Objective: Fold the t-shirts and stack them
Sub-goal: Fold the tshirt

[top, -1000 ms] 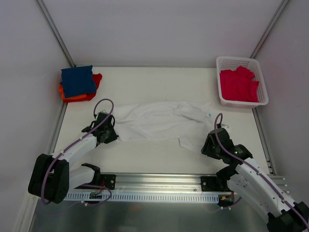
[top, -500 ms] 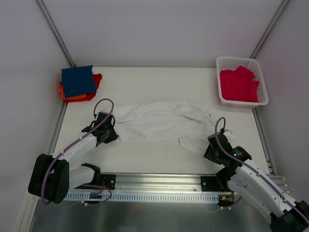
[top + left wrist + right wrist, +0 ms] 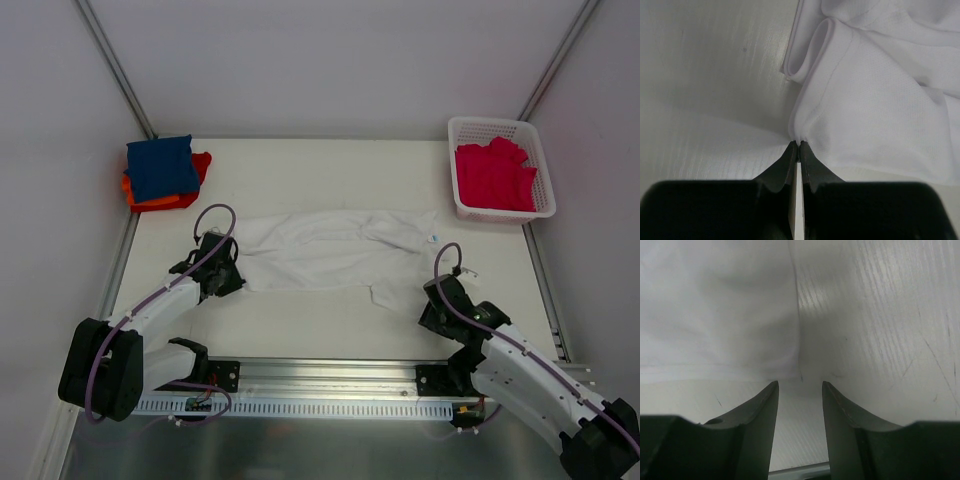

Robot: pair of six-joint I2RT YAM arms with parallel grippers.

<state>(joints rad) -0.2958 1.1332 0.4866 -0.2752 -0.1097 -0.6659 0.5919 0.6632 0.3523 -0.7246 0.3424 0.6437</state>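
A large white t-shirt (image 3: 335, 250) lies spread and rumpled across the middle of the table, its small neck label (image 3: 433, 238) at the right. My left gripper (image 3: 232, 272) is shut on the shirt's left edge; in the left wrist view the fingertips (image 3: 798, 146) pinch a fold of white cloth (image 3: 870, 110). My right gripper (image 3: 432, 305) is open and empty, low over the table just off the shirt's near right corner (image 3: 790, 371). A navy t-shirt (image 3: 160, 166) lies folded on an orange-red one (image 3: 165, 198) at the back left. Crimson-pink t-shirts (image 3: 493, 177) fill the basket.
A white plastic lattice basket (image 3: 457, 205) stands at the back right. The folded stack sits in the back left corner against the wall. A metal rail (image 3: 330, 390) runs along the table's near edge between the arm bases.
My right gripper has shifted a little left and forward toward the shirt's near right corner. The left gripper and the shirt have not moved.
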